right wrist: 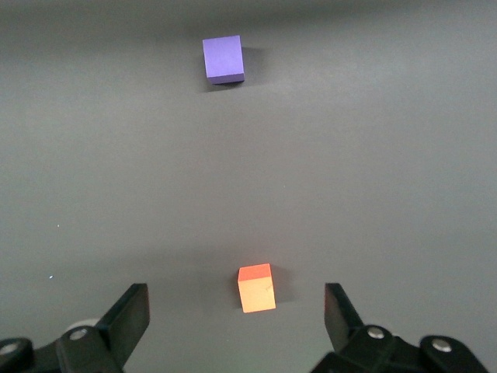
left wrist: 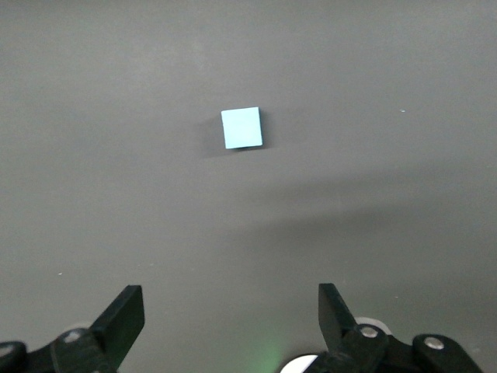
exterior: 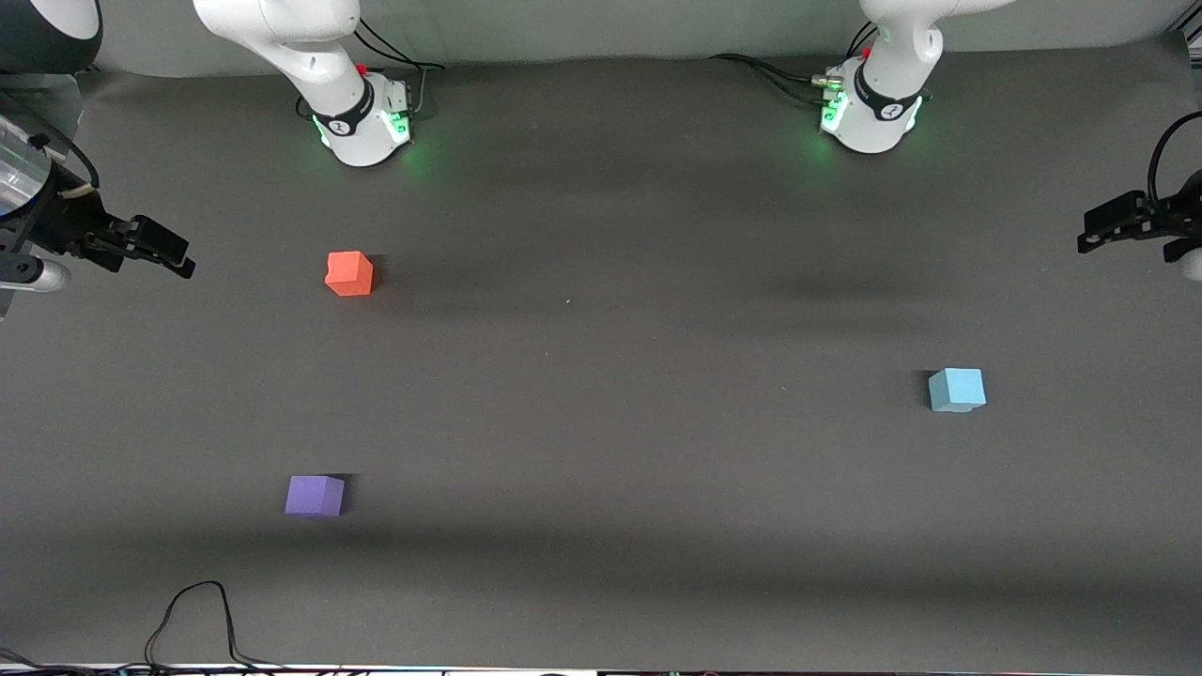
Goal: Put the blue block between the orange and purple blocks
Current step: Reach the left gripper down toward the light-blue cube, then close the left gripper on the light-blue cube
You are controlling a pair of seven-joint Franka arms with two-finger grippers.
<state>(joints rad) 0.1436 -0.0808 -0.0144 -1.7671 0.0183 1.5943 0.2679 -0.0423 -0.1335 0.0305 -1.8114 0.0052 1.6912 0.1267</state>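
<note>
Purple block lies nearest the camera, toward the right arm's end of the tabletop, close to the camera-side edge. Largest in view, the tabletop is dark grey and carries three cubes of like size. A loose cable trails over its camera-side edge, near the right arm's corner.

Orange block sits farther from the camera than the purple one, roughly in line with it, at the same end. Blue block rests alone toward the left arm's end, well apart from both.

Step in hand, by my judgement: none begun; the blue block is untouched and the gap between orange and purple is unfilled. The next move calls for the left arm to descend on the blue block, grasp it, and carry it across into that gap.

Left gripper hangs over the tabletop's edge at its own end, jaws spread wide, holding nothing. Right gripper hangs over the edge at its end, jaws likewise released and empty; this arm waits.
</note>
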